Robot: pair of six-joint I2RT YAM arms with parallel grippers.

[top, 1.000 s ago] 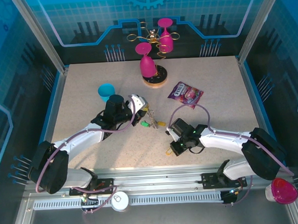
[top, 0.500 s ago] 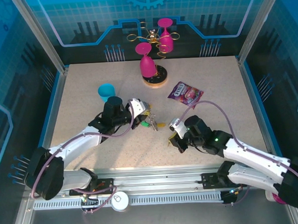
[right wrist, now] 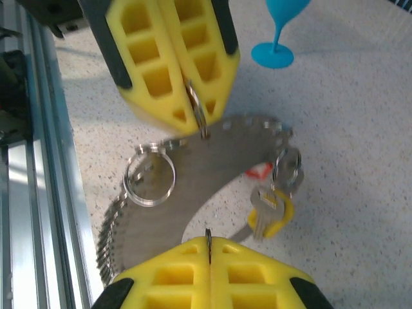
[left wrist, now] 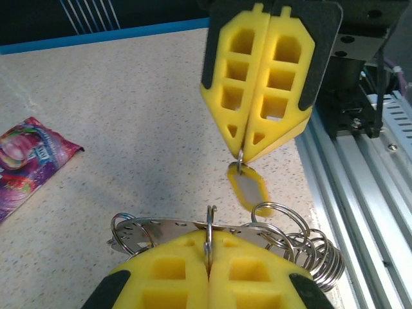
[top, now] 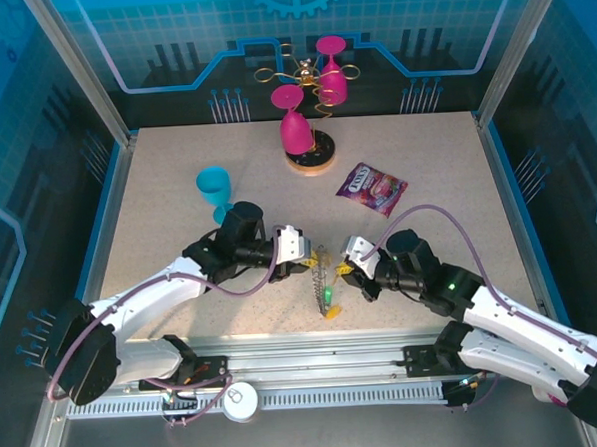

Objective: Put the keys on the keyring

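The keyring (top: 319,274) is a floppy grey metal strip (left wrist: 167,226) carrying several split rings, hanging above the table between both grippers. My left gripper (top: 302,253) is shut on one of its rings (left wrist: 209,235). Facing it, my right gripper (top: 349,266) is shut on the small ring of a yellow key (left wrist: 246,187), which dangles from its pads (left wrist: 257,84). In the right wrist view the strip (right wrist: 219,164) curves between my right gripper (right wrist: 209,241) and the left one (right wrist: 196,125). A yellow-headed key (right wrist: 270,215) and a red one (right wrist: 259,170) hang from it. A green key (top: 325,295) dangles lower.
The teal cup (top: 214,185) stands behind the left arm. A purple snack packet (top: 373,189) lies at mid right. The gold stand with pink glasses (top: 308,113) is at the back. The aluminium rail (top: 316,358) runs along the near edge, close under the grippers.
The left gripper has carried the keyring toward the near edge and to the right, its keys now dangling. The right gripper has lifted the yellow key and now faces the left gripper closely.
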